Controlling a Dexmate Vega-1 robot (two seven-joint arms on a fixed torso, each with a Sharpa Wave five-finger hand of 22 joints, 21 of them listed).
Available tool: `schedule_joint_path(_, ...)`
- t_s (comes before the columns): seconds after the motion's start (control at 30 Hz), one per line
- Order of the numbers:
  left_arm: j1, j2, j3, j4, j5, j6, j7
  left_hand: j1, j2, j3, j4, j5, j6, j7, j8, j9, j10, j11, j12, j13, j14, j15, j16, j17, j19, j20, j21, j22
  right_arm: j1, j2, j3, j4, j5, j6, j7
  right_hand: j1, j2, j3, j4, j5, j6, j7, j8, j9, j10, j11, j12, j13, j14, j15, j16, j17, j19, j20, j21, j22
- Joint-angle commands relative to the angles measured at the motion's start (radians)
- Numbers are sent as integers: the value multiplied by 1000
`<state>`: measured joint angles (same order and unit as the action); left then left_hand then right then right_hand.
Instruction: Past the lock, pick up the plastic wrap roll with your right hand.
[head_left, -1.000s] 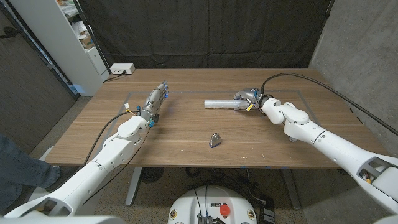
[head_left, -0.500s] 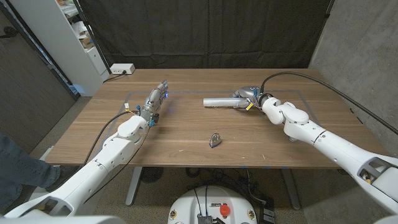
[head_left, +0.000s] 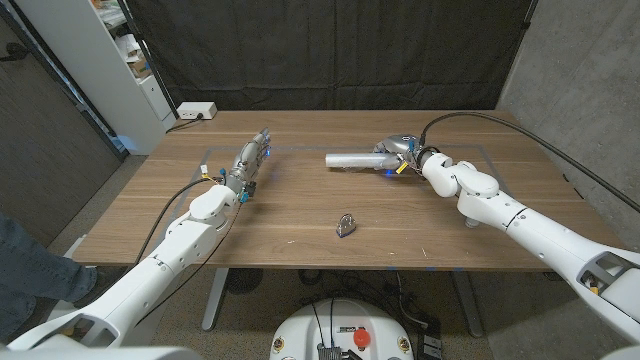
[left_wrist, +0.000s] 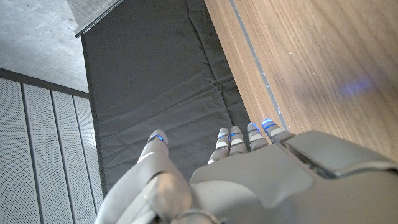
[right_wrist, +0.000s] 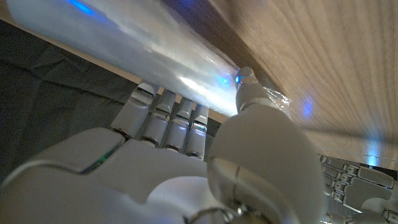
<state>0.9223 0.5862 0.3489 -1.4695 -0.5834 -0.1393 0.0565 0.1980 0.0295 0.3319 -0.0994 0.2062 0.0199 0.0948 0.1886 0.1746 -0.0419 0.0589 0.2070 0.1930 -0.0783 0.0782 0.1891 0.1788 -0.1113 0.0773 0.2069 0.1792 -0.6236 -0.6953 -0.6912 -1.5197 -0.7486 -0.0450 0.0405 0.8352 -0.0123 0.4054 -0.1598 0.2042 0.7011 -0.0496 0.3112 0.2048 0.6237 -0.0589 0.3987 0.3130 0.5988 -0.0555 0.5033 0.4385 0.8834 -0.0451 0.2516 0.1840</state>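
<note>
The plastic wrap roll (head_left: 353, 159) is a pale shiny tube held crosswise just above the far middle of the table, past the small metal lock (head_left: 346, 226). My right hand (head_left: 398, 155) grips the roll's right end. In the right wrist view the fingers wrap behind the roll (right_wrist: 124, 43) and the thumb presses its front, with my right hand (right_wrist: 186, 168) close under it. My left hand (head_left: 250, 162) reaches out over the far left of the table with nothing in it. In the left wrist view my left hand (left_wrist: 236, 180) has straight fingers and the thumb held apart.
A white power strip (head_left: 197, 111) lies at the table's far left corner. A white shelf unit (head_left: 120, 60) stands beyond the left edge. A person's leg (head_left: 30, 265) shows at the lower left. Bare wood (head_left: 450, 240) lies around the lock.
The roll, held in my right hand, has shifted a little up and left in the head view. The left arm and the lock have stayed put.
</note>
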Motion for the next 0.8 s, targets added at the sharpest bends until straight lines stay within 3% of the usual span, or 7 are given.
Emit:
schedule_joint_path(0.03,-1,5,0,-6,1,2,-2,3,7,2,-2,-4,4,1,-1,4,5,3,4,2,5,4,0,4,-4,1,-2,1,-9,-16,16,-40,20,3,5,71,83,2,6,-5,94,-80,3,4,13,7,8,4,16,-88,1,4,1,-6,6,2)
schedule_joint_path(0.8,14,14,-4,-32,2,0,0,3,8,1,-3,-4,7,1,0,4,4,3,3,2,5,4,0,4,-5,2,-3,1,-46,-61,57,-156,45,-40,9,76,87,0,9,-11,112,-75,0,4,40,-5,23,14,35,-90,-3,12,3,-9,7,2)
